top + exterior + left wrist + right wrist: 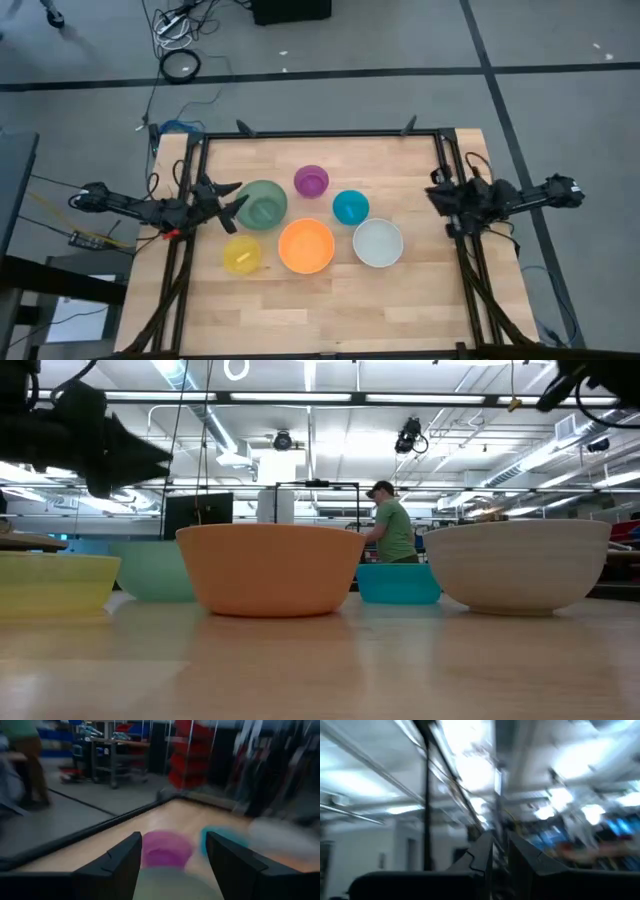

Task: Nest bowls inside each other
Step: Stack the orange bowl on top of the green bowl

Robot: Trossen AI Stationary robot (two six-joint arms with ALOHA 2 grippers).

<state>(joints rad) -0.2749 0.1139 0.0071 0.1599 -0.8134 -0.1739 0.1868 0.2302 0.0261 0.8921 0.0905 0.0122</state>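
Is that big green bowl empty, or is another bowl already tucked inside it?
Empty. From above, the green bowl shows only its own bare inside, and the other five bowls sit apart on the table.

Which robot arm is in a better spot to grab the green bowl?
Probably the left. Its open left gripper sits right beside the green bowl, while the right gripper waits by the table's right edge.

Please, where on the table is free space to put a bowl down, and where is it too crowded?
Bare wood runs along the near edge, below the yellow bowl, orange bowl and white bowl. Another free strip lies between the purple bowl and the far frame bar. The middle is crowded: green bowl, blue bowl and the rest sit close together.
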